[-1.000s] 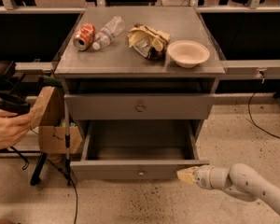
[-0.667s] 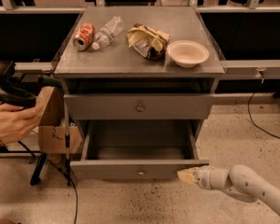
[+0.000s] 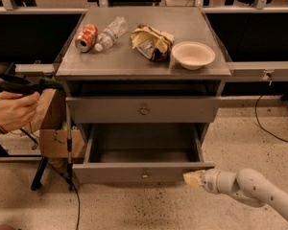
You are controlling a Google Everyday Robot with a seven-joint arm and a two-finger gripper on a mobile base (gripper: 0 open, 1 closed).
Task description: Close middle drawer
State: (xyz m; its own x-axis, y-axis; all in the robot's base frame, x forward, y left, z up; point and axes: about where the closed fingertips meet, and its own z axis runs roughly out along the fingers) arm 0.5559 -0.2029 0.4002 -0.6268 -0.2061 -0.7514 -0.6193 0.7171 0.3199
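1. The middle drawer (image 3: 110,172) is sitting pulled out, lower centre of frame.
2. The tool (image 3: 194,178) is pressing at its front's right end; I cannot tell its grip.
3. Pushing straight, nearer the knob (image 3: 144,176), is looking wiser against jamming.

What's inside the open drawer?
Only bare gray bottom shows inside the middle drawer. Its front hides the nearest strip. The robot's hand is at its front right corner.

Middle drawer (image 3: 134,172) pulled open; end effector (image 3: 193,178) at right end of its front panel.
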